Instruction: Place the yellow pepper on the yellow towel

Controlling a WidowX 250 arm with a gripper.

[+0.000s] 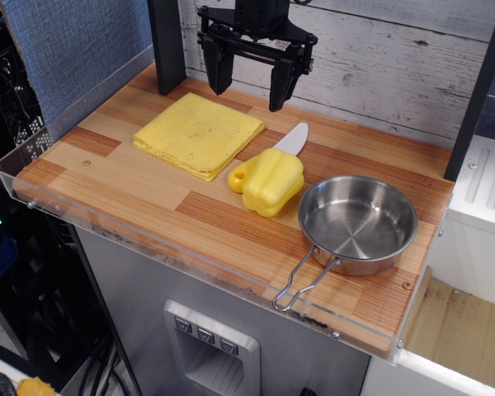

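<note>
Pepper [271, 181] sits on surface below gripper [248, 76], toward camera, touching knife [274, 155]. Towel [198, 134] lies below-left of gripper. Gripper hangs empty, fingers apart. Risk: glossy lobes slipping from grasp; descent nudging knife.

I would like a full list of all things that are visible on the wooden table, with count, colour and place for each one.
yellow towel: one, matte yellow, folded flat, back left of the table.
yellow pepper: one, glossy yellow, middle of the table, right of the towel, off it.
toy knife: one, white blade with yellow handle, partly hidden behind the pepper.
steel pan: one, silver, empty, front right, wire handle toward the front edge.
table: one, striped wood, clear rim around it.
gripper: one, black, open, above the back edge, holding nothing.
</note>
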